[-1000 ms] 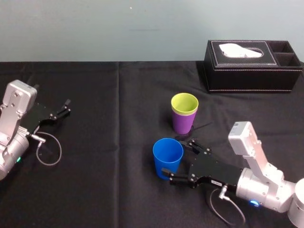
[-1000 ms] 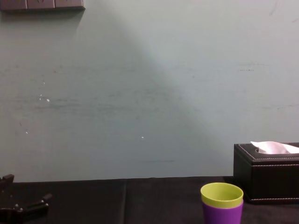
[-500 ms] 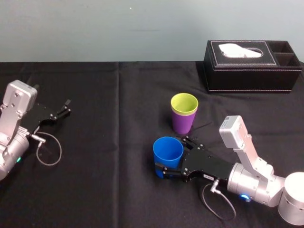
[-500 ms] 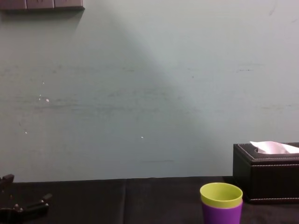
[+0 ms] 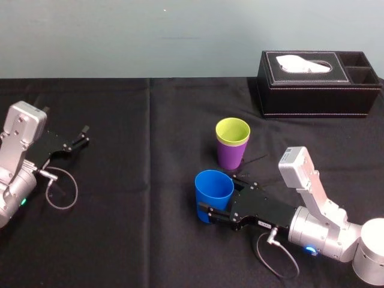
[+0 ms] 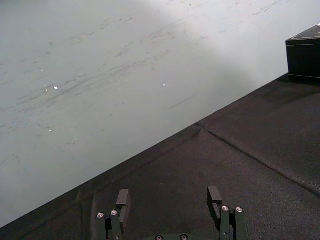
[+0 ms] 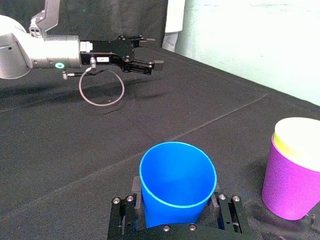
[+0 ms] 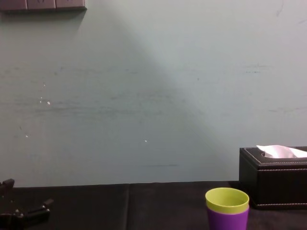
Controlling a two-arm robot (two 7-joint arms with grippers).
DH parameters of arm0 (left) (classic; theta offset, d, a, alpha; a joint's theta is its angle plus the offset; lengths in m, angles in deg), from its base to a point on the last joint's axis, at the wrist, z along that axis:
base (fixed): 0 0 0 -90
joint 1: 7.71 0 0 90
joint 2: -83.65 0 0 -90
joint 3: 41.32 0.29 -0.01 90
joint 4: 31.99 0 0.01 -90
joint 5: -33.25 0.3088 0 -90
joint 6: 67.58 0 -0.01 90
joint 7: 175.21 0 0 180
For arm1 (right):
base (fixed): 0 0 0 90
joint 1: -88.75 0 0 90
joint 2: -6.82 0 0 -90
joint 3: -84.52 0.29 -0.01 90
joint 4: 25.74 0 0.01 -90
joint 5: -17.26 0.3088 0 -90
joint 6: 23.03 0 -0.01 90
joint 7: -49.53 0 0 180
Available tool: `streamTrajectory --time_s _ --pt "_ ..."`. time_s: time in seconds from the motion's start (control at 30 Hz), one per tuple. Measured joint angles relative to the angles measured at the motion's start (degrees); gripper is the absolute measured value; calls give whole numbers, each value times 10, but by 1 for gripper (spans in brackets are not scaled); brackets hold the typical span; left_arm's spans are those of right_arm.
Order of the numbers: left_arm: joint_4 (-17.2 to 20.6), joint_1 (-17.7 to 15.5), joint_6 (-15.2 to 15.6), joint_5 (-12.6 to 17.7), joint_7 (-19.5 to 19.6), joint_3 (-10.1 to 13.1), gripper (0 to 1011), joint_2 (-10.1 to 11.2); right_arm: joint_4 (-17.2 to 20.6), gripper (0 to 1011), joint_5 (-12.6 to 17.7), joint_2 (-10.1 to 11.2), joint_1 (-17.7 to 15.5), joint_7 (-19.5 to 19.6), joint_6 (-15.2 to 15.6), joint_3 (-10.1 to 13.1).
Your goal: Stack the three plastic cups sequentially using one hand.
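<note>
Head view shows your right tool [image 5: 217, 201] clamped around the blue cup [image 5: 213, 185], mouth up and leaning slightly, near the front of the table [image 5: 150, 240]. The stack it must join, the yellow-green cup [image 5: 233, 131] nested upright in the purple cup [image 5: 230, 157], stands just beyond it and a little to the right, so expect to lift clear of that rim first. Your left tool [image 5: 82, 135] sits far left, fingers spread.

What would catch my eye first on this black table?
The bright blue plastic tumbler near the front of the black-draped table, clasped by the right arm's black end effector. Just behind it stands a yellow-green plastic tumbler nested inside a purple one; the left end effector rests open at the far left.
</note>
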State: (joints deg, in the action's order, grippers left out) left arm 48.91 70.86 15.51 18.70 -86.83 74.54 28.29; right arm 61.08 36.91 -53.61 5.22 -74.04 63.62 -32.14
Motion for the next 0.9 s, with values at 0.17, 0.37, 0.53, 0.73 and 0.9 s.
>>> streamTrajectory --time_s 0.17,0.37,0.53,0.73,0.9 --pt "0 0 0 0 0 0 1011 0 1 737 0 0 0 0 0 0" --pt "0 0 0 0 0 0 1011 0 1 726 0 1 -1 -1 -1 1" --pt "0 0 0 0 0 0 1011 0 1 724 0 1 -1 -1 -1 1" --pt "0 0 0 0 0 0 1011 0 1 726 0 1 -1 -1 -1 1" --pt "0 0 0 0 0 0 1011 0 36 724 -12 11 -15 26 24 3"
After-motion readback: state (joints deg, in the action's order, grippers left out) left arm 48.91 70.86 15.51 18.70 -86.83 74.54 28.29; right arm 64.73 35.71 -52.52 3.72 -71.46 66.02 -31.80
